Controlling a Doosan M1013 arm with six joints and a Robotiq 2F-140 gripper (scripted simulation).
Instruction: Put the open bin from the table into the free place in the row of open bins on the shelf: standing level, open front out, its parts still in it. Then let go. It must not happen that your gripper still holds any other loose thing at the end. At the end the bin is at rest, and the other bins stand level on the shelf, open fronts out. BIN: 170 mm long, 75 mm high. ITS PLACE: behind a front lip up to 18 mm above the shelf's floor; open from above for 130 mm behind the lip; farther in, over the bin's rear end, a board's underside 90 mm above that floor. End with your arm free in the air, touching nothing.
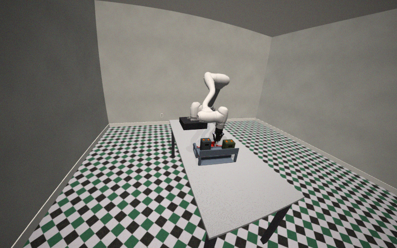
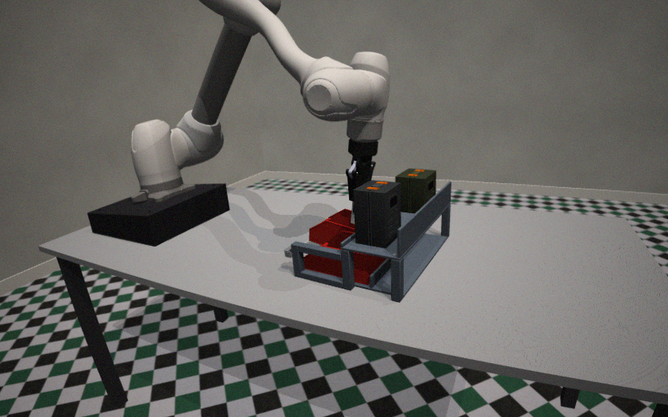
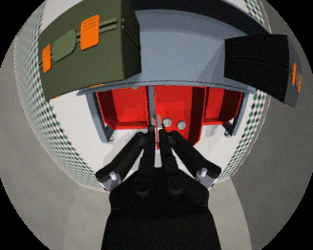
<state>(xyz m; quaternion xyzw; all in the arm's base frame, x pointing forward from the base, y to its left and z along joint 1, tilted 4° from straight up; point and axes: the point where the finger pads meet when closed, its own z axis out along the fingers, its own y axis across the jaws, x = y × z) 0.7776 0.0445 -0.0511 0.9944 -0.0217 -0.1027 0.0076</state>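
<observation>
The open red bin (image 2: 326, 231) (image 3: 174, 105) is in the middle of the row, with small round grey parts inside. My gripper (image 2: 352, 215) (image 3: 156, 120) points down, shut on the bin's thin left wall as the wrist view shows it. In the exterior view the bin stands higher than the near red bin (image 2: 324, 265) and looks tilted. The shelf (image 1: 215, 152) (image 2: 347, 269) holds that near bin, on the right in the wrist view (image 3: 221, 107), and another red bin (image 3: 126, 107) on the left. The held bin's rear end reaches the board's edge; its underside is hidden.
The board (image 3: 177, 52) over the rear of the row carries a dark grey case (image 1: 205, 144) (image 2: 377, 215) (image 3: 255, 59) and a green case (image 1: 228, 144) (image 2: 415, 191) (image 3: 97, 52). They stand on either side of the gripper, farther back. A raised panel (image 2: 424, 219) closes the board's rear.
</observation>
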